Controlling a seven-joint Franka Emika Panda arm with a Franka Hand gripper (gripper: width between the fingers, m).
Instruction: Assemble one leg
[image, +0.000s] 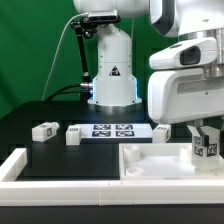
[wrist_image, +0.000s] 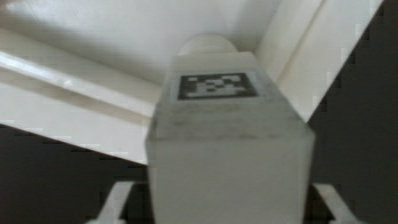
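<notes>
A white leg (image: 205, 146) with a black-and-white tag stands upright at the right corner of the large flat white piece (image: 150, 160). My gripper (image: 205, 134) is over it, one finger on each side. In the wrist view the leg (wrist_image: 226, 130) fills the middle, with its far end at the white piece's corner (wrist_image: 107, 90). The pale fingers (wrist_image: 125, 200) stand on either side. The gripper is closed on the leg. Three more legs lie on the black table: one (image: 45, 131), a second (image: 73, 135) and a third (image: 161, 131).
The marker board (image: 112, 130) lies flat between the loose legs. The robot's white base (image: 112, 75) stands behind it. A white border (image: 15, 165) runs along the table's front and the exterior view's left.
</notes>
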